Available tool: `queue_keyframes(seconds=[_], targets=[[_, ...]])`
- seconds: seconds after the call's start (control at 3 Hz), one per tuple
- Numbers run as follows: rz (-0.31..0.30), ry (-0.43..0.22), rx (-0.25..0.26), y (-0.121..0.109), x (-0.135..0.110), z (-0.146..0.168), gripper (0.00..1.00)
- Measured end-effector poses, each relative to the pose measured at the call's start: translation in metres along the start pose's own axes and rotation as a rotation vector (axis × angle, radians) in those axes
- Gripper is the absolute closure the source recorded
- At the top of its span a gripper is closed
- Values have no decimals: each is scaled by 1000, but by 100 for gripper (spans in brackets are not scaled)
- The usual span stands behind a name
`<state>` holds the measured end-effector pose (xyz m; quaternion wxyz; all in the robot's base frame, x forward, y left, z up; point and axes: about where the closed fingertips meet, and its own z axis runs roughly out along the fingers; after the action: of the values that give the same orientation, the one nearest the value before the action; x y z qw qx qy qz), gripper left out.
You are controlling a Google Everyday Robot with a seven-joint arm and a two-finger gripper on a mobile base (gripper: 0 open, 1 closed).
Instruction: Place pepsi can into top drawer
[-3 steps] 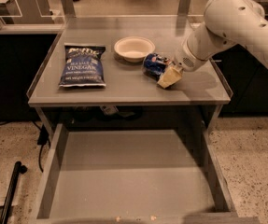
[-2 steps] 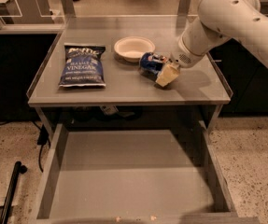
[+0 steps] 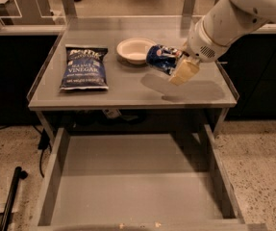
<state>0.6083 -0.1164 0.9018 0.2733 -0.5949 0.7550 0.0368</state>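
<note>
The pepsi can [image 3: 160, 58] is dark blue with a red-white logo. It lies on its side in my gripper [image 3: 178, 66], lifted above the grey tabletop [image 3: 128, 88], and casts a shadow below. The gripper is shut on the can, with a cream-coloured finger [image 3: 184, 72] across its right end. The white arm comes in from the upper right. The top drawer [image 3: 132, 182] is pulled open below the table's front edge, wide, grey and bare inside. The can is above and behind the drawer.
A blue chip bag [image 3: 84, 67] lies flat on the left of the tabletop. A small white bowl [image 3: 134, 49] sits behind the can. The tabletop has raised side rims. A black pole [image 3: 10, 196] leans on the floor at the left.
The gripper has lifted the can off the tabletop and carried it a little right and toward the front, away from its resting spot by the bowl.
</note>
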Motion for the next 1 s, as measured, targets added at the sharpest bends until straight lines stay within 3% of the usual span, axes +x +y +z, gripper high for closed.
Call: queue_keyframes(seconds=[0.33, 0.67, 1.0], targets=[[-23, -48, 13, 33, 10, -41, 100], [-5, -98, 16, 71, 40, -69, 100], [20, -148, -6, 125, 86, -83, 100]])
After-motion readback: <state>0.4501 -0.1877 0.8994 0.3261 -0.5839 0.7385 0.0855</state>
